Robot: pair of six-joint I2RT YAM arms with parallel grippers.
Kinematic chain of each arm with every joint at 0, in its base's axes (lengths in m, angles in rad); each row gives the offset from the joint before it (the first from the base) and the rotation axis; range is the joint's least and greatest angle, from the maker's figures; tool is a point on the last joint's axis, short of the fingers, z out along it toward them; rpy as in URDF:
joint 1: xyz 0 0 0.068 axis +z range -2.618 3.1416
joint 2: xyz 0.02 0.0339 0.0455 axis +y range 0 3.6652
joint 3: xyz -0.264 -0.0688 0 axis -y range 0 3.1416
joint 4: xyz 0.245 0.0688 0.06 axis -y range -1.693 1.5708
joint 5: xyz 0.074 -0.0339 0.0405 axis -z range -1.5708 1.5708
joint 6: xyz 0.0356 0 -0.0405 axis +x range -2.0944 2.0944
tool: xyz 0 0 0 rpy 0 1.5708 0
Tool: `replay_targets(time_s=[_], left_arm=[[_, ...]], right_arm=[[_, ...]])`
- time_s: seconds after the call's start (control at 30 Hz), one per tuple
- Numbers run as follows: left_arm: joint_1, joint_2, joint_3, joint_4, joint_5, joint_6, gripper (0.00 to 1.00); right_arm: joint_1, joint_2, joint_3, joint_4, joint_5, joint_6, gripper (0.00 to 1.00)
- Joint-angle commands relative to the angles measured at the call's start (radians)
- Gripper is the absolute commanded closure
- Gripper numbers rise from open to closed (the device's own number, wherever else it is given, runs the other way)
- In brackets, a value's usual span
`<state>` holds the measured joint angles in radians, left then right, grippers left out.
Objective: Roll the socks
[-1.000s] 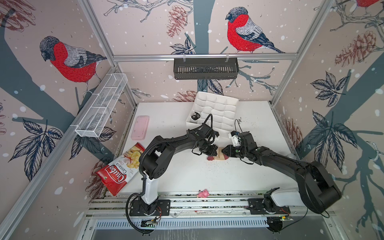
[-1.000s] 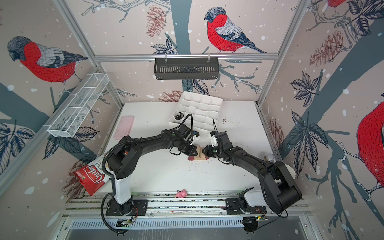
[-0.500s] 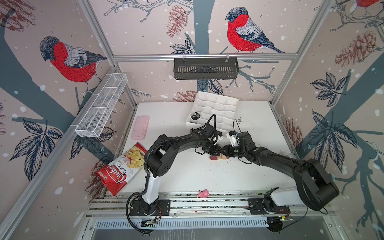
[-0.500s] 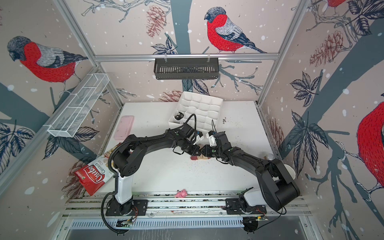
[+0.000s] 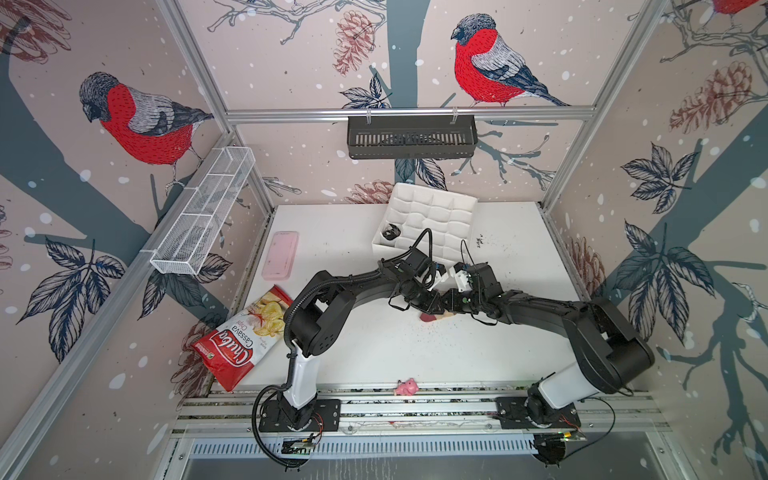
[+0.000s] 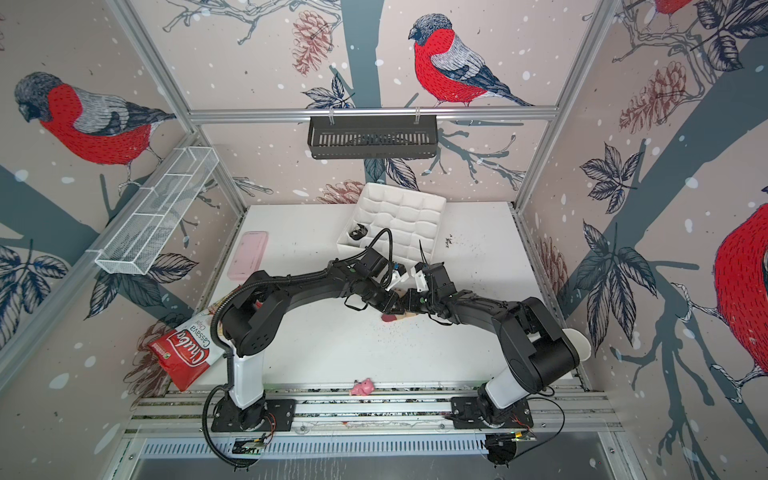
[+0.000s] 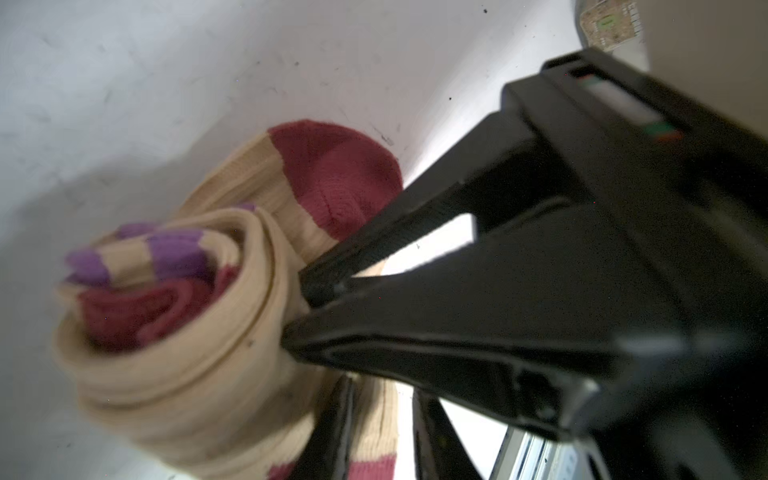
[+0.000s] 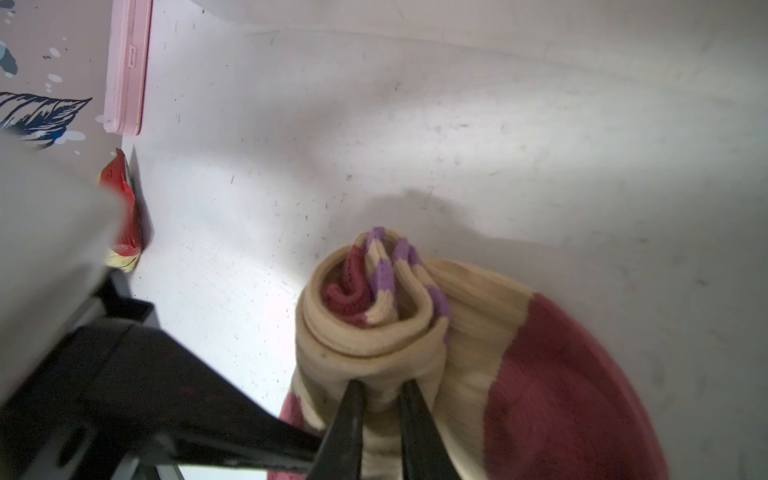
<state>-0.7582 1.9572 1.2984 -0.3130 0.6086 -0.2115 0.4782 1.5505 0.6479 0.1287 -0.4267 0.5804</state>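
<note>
On the table (image 8: 498, 124), tan sock (image 8: 374, 332): lying mostly rolled; one end trailing loose
Right gripper (image 8: 381, 388): closing on the roll's outer fold; likely to stop it unwinding
Left gripper (image 7: 382, 392): standing with jaws apart astride the loose end

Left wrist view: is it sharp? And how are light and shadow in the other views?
Left wrist view: soft, the tan sock roll blurred at its edges. Right wrist view: the roll is sharper, its maroon toe smeared, a soft shadow across the table. Both top views: sharp and evenly lit.

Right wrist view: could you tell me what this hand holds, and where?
The right hand holds nothing yet; it is closing on the tan sock at the roll's outer fold.
</note>
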Motion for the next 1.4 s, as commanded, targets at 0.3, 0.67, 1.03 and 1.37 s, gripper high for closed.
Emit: replay_targets(time_s=[0.3, 0.67, 1.03, 1.37], left_arm=[[0.132, -0.086, -0.162, 0.215, 0.016, -0.07, 0.64], [0.138, 0.017, -0.165, 0.345, 0.114, -0.114, 0.56], [0.135, 0.018, -0.235, 0.507, 0.246, -0.181, 0.44], [0.116, 0.049, -0.254, 0.597, 0.263, -0.241, 0.43]], right_arm=[[-0.022, 0.014, 0.001, -0.038, 0.045, -0.014, 0.83], [-0.022, 0.015, 0.004, -0.041, 0.049, -0.016, 0.84], [-0.02, 0.057, 0.024, -0.033, 0.042, -0.017, 0.85], [-0.011, 0.063, 0.028, -0.026, 0.04, -0.008, 0.86]])
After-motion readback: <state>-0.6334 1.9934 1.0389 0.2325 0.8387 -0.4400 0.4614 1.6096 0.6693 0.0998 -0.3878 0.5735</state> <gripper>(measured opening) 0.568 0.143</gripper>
